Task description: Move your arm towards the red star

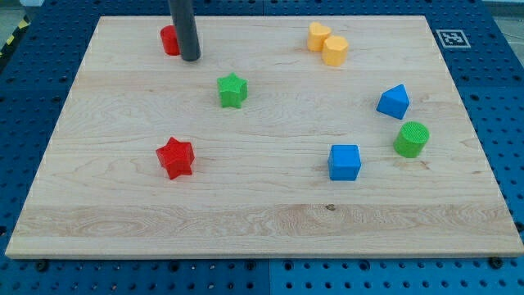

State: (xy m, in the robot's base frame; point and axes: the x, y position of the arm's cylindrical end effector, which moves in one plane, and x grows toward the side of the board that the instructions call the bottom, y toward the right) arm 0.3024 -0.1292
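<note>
Right, my tip (190,58) sits near the view's top left, touching or just beside a red block (169,39), shape partly hidden by the rod. No gripper on this rig, so no open/closed state to report. Red star (174,157) lies well apart, toward view's bottom w/ green star (232,90) between them, off to the right. Wooden board (262,221) underneath.

My rod comes down from the view's top edge, left of centre, as a straight dark grey cylinder standing nearly upright. My tip (190,59) rests low at the worktop's surface near the view's top. Only this lower stretch of the rod shows; the rest of my arm lies out of frame.
</note>
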